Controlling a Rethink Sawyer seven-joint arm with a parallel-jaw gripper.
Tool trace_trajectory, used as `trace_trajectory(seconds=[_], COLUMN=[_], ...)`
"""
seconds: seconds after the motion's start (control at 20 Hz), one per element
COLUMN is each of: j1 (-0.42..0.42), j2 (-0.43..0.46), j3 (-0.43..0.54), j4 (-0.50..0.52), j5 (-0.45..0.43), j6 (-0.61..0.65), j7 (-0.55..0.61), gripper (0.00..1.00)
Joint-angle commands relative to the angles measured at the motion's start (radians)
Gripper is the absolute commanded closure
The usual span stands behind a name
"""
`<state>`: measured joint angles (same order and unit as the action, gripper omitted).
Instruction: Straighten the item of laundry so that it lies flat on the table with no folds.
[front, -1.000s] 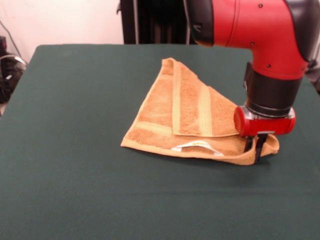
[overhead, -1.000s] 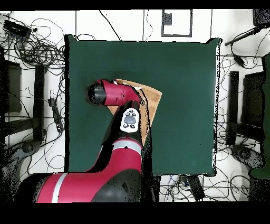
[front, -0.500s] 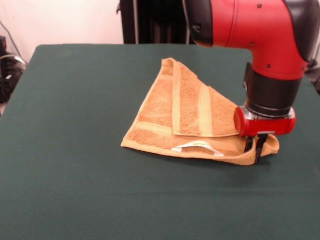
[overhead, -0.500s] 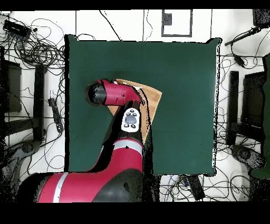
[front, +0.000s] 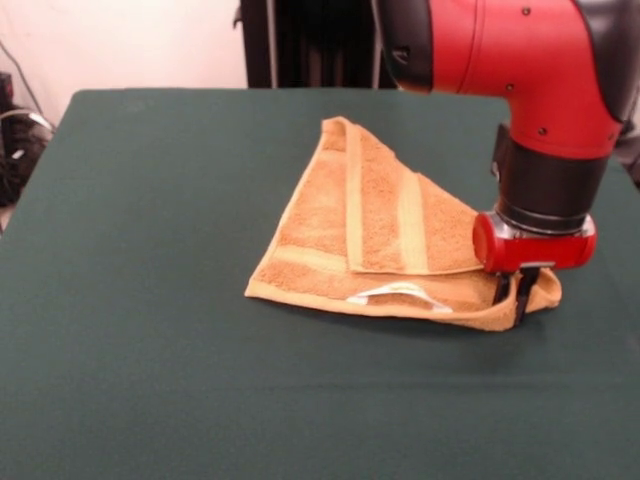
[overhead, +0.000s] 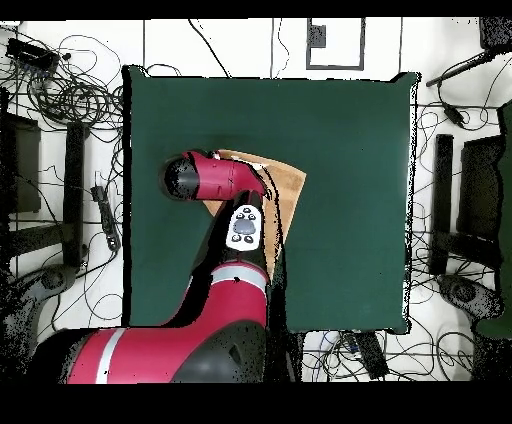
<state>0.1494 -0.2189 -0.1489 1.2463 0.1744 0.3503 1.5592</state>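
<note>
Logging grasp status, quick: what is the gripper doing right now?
Gripper: shut on the towel, pinching its corner on the table.

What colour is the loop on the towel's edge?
White loop on the orange-tan towel; the front view shows it best.
</note>
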Motion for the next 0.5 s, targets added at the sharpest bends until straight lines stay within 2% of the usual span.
trace_trajectory(seconds=[0.05,0.5], j1=[0.090,0.146], j2=[0.126,0.161], j3=[0.126,0.087], j4=[0.013,-0.024], j5=[0.054,0.087], j6=[-0.042,-0.044], j7=[0.250,0.278], gripper=[1.00,1.00])
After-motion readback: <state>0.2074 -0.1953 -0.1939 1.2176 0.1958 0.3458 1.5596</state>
